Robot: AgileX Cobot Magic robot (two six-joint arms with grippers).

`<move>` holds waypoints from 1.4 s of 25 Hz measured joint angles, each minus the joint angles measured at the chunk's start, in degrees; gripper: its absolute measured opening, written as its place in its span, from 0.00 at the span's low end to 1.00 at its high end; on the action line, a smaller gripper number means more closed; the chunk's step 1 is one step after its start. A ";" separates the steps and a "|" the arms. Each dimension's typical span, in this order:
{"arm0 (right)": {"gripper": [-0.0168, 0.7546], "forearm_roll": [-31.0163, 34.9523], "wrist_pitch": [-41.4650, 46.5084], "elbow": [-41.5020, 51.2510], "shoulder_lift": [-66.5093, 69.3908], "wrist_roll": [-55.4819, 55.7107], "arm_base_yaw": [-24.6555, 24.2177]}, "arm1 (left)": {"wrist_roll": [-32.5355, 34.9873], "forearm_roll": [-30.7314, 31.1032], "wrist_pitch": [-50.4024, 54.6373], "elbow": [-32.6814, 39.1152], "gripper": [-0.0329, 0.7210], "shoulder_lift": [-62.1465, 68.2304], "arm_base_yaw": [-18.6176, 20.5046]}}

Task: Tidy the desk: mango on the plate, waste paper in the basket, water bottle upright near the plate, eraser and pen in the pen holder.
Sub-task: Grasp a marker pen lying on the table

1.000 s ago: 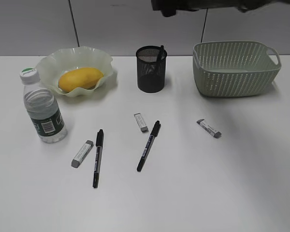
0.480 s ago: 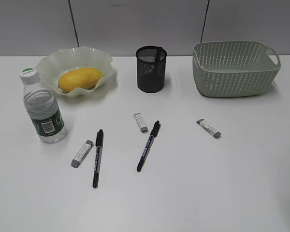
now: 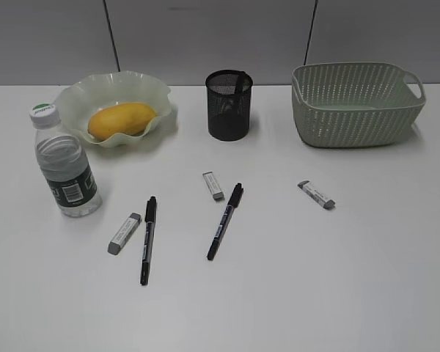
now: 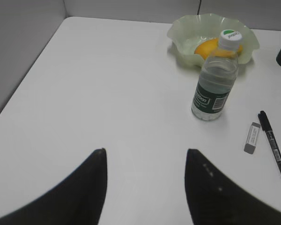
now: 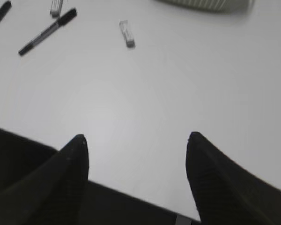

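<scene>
- One second ago a dark arm hung over the far edge of the exterior view, above the black metal mesh pen holder (image 3: 229, 105); now it is gone, and a dark pen top shows inside that cup. I judge one pen delivered.
- My left pincer (image 4: 145, 157) hovers spread and empty over the near left of the large white desk (image 3: 352, 279); my right pincer (image 5: 136, 140) is spread and empty at the near right edge.
- The smooth yellow-orange mango (image 3: 122, 119) lies in the pale green wavy-rimmed plate (image 3: 84, 95), far left. The clear plastic water bottle (image 3: 64, 164) stands upright just beside it.
- Two black pens (image 3: 147, 239) (image 3: 225, 221) and three small grey erasers (image 3: 125, 233) (image 3: 213, 185) (image 3: 316, 194) lie loose mid-desk, so the holder step is unfinished.
- The sage-green perforated basket (image 3: 358, 104) sits far right; I cannot see waste paper anywhere.
- The bottle's dark green label shows a barcode; its lettering is too blurred to read.
</scene>
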 joint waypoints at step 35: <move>0.64 -3.37 -0.73 0.68 -7.64 1.08 0.00 | -6.34 -5.48 -25.40 -43.40 0.62 106.84 -46.01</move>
